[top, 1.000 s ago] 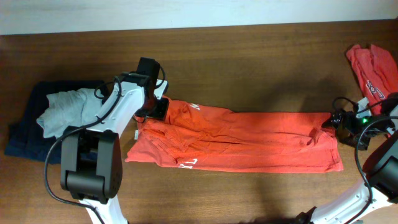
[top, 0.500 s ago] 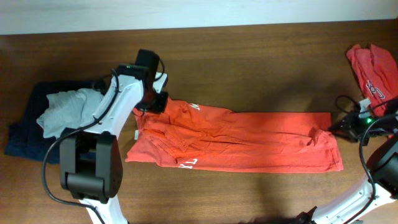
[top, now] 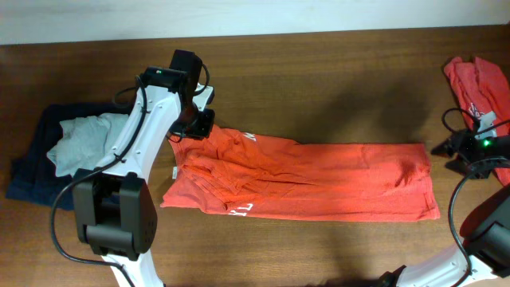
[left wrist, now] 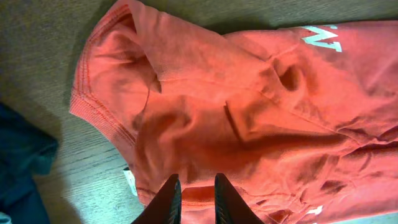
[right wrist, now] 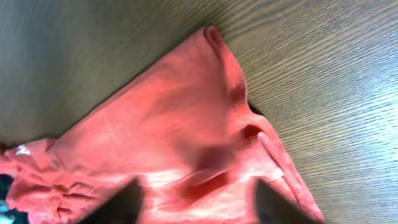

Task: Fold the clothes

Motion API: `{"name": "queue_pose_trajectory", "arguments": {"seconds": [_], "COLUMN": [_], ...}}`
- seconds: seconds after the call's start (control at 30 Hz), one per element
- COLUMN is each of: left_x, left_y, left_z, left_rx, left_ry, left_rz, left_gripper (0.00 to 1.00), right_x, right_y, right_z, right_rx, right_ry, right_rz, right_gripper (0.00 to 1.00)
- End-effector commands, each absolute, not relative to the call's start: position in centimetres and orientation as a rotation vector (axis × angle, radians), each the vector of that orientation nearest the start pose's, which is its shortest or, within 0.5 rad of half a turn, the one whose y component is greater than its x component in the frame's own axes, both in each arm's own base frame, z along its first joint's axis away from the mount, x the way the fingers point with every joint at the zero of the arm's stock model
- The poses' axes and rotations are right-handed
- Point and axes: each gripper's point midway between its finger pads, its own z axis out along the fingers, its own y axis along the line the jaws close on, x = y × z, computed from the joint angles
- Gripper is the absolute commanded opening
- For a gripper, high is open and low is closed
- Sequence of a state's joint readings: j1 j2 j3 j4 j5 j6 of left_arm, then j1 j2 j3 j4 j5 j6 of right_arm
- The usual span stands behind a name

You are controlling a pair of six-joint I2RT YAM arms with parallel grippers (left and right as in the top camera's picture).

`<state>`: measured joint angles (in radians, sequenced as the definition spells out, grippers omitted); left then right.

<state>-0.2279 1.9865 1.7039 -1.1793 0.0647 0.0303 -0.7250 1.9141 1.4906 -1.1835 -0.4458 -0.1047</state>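
One of the clothes, an orange-red T-shirt (top: 319,179), lies folded into a long band across the middle of the table, with bits of white print (top: 239,209) showing. My left gripper (top: 201,126) hovers over its upper left corner. In the left wrist view its jaws (left wrist: 191,180) stand a narrow gap apart with nothing between them, and the rumpled shirt (left wrist: 205,93) lies below. My right gripper (top: 441,149) sits just off the shirt's right edge. The right wrist view shows it (right wrist: 198,186) open wide above the shirt's corner (right wrist: 168,137). A second red shirt (top: 476,88) lies crumpled at the far right.
A pile of dark navy cloth (top: 32,159) topped by a grey garment (top: 84,143) sits at the left, beside the left arm. A white tag (top: 174,171) sticks out at the shirt's left edge. Bare wooden table (top: 319,88) runs behind the shirt.
The left gripper came off the shirt's corner, rose and drew back. The right gripper pulled away to the right, off the shirt's edge. The bunched right end now lies flatter.
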Motion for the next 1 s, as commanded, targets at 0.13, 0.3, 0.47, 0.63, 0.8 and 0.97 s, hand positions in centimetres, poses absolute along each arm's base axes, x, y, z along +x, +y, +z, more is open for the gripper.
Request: {"name": "queue_pose_trajectory", "arguments": {"seconds": [0.13, 0.3, 0.47, 0.63, 0.8, 0.97], "left_x": [39.2, 38.8, 38.7, 37.1, 36.0, 35.7], "left_y": [-10.5, -11.3, -11.6, -12.0, -12.3, -12.5], "left_z": [10.3, 10.3, 10.0, 8.4, 5.5, 3.0], "left_rx": [0.396, 0.402, 0.404, 0.407, 0.406, 0.411], "left_ry": [3.015, 3.023, 3.031, 3.083, 3.103, 3.078], "left_rz": [-0.147, -0.224, -0.245, -0.311, -0.354, -0.379], "left_gripper": [0.19, 0.20, 0.20, 0.20, 0.20, 0.20], "right_x": [33.6, 31.1, 28.9, 27.9, 27.7, 27.8], "right_y": [-15.5, -14.1, -14.2, -14.5, -14.3, -14.2], "right_z": [11.0, 9.4, 6.7, 4.8, 3.5, 1.6], "right_rx": [0.874, 0.948, 1.183, 1.264, 1.281, 1.265], "right_ry": [2.634, 2.837, 2.986, 3.018, 3.003, 2.979], "right_rz": [0.850, 0.724, 0.374, 0.142, 0.130, 0.126], "right_gripper": [0.44, 0.25, 0.04, 0.04, 0.04, 0.04]}}
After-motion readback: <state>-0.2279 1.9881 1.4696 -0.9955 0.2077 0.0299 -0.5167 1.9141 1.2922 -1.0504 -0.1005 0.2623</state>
